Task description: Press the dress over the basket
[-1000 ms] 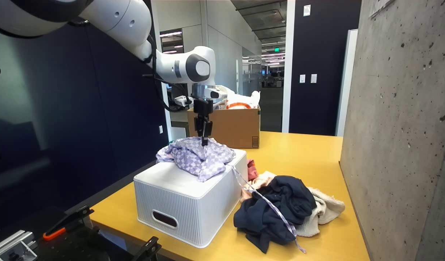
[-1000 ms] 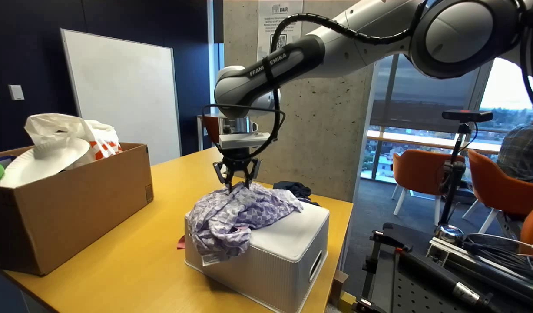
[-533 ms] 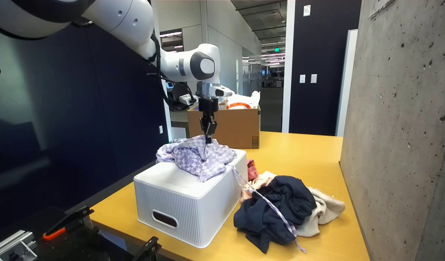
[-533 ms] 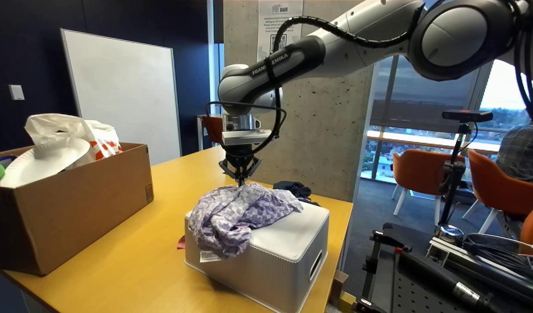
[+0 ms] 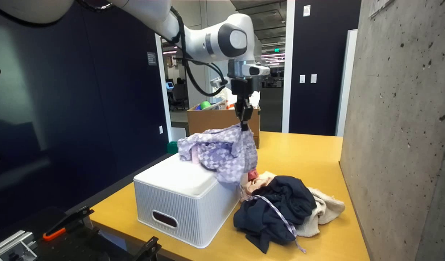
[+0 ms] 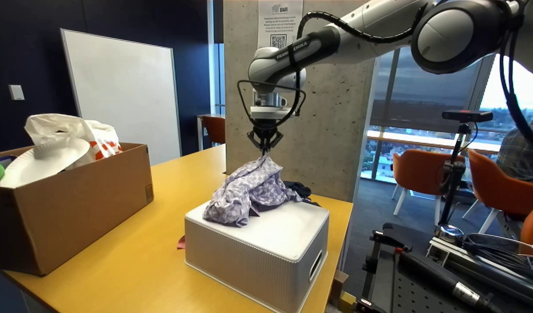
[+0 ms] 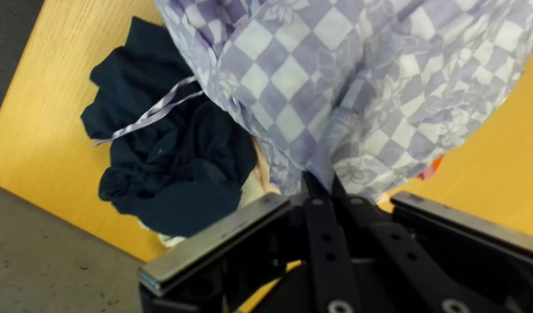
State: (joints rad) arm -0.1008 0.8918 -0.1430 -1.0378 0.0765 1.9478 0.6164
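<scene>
The dress (image 5: 222,154), a lavender-and-white checked fabric, is pinched at its upper part and raised into a peak. My gripper (image 5: 244,127) is shut on it, a fold of cloth between the fingertips, as the wrist view also shows with the dress (image 7: 288,78) spreading from the gripper (image 7: 322,180). Lower folds still rest on the flat white top of the basket (image 5: 164,199). In an exterior view the dress (image 6: 249,191) covers the back part of the basket (image 6: 249,261), and one side hangs past its edge toward the clothing heap.
Beside the basket lies a dark navy clothing heap (image 5: 276,210) with a cream cloth (image 5: 325,210); a thin checked strap (image 7: 151,115) trails over the heap. A full cardboard box (image 6: 88,208) stands on the table. A concrete wall (image 5: 396,127) borders the heap's side.
The gripper has closed on the dress and risen, moving toward the concrete wall and drawing the cloth with it. More of the basket's top shows, and the fold over its side has come up.
</scene>
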